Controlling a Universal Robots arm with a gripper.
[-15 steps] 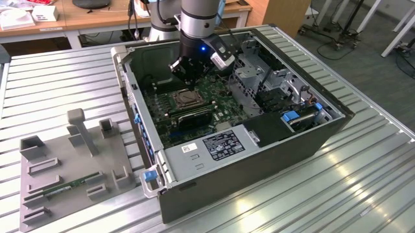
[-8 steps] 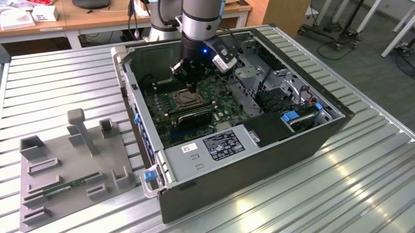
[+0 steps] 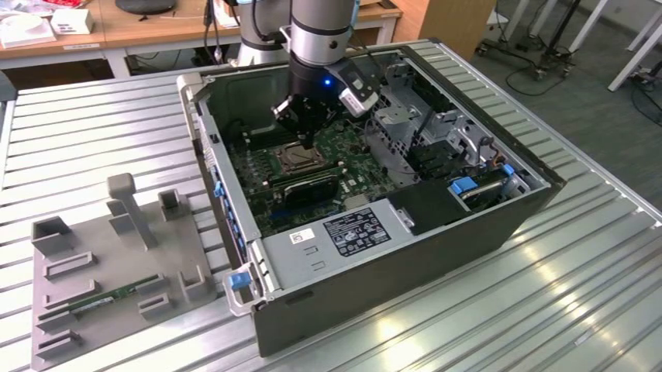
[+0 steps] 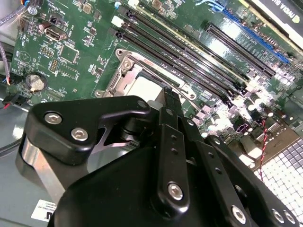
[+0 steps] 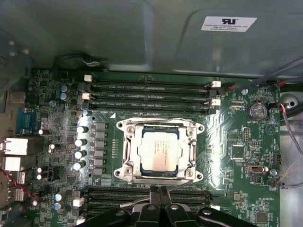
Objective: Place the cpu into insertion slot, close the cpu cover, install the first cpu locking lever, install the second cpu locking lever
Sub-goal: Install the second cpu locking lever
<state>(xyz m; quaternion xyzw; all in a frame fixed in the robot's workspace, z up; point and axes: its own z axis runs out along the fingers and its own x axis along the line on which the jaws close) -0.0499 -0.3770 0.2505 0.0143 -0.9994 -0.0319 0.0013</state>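
Inside one insertion slot [image 5: 161, 150] lies one cpu [image 5: 160, 149], cpu cover [image 5: 191, 147] closed.

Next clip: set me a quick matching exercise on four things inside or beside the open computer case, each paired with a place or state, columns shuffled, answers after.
Things
1. pale silver-tan square cpu
2. thin silvery metal cpu cover
3. black gripper
4. grey parts holder

Places or states
A. lying flat around the chip
B. on the slatted table, at the exterior view's left of the black computer case
C. seated in the insertion slot
D. low over the green board, at the socket's edge

Pairs: 1-C, 2-A, 3-D, 4-B
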